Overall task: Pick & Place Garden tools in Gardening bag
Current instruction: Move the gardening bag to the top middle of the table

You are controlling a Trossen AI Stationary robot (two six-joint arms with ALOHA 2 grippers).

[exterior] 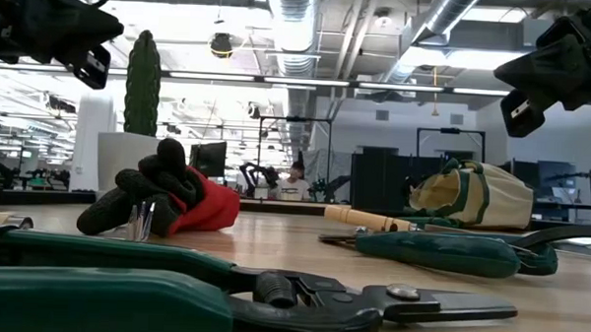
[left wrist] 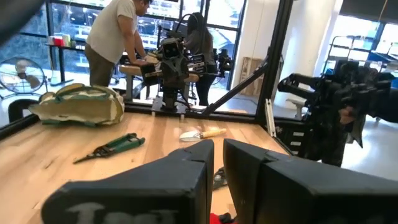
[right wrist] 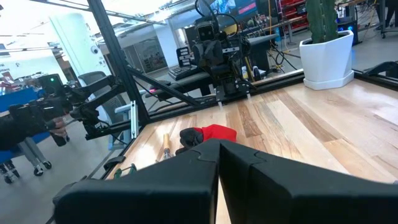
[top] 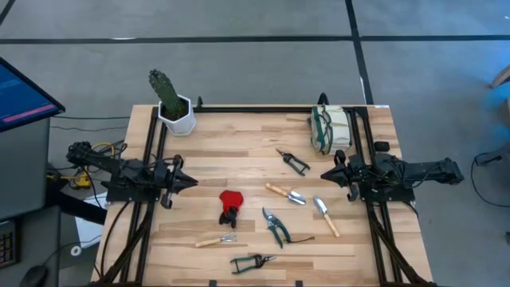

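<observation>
High view, arms: the left gripper [top: 185, 182] waits at the table's left side and the right gripper [top: 328, 173] at its right side; each points inward, jaws together, holding nothing.
High view, tools: the garden tools lie loose on the wooden table [top: 239, 135] between the grippers; none is in the gardening bag [top: 329, 127], which lies at the far right corner, just behind the right gripper.
High view, key relation: the nearest trowel [top: 325, 215] lies just in front of the right gripper, its long axis slanting toward the table's front edge; a second trowel [top: 286, 193] lies beside it. The right arm is judged nearer to both, and to the bag.
High view, left side: the red-and-black item [top: 230, 206] lies nearest the left gripper.
Low view: both grippers hang clear above the table, a height the high view cannot show; green-handled shears [exterior: 173, 295] fill the foreground.
Left wrist view: the bag's mouth is visible; shears [left wrist: 112, 148] lie near it.
Right wrist view: the red item and the cactus pot [right wrist: 326, 59] show; the near trowels are hidden.
</observation>
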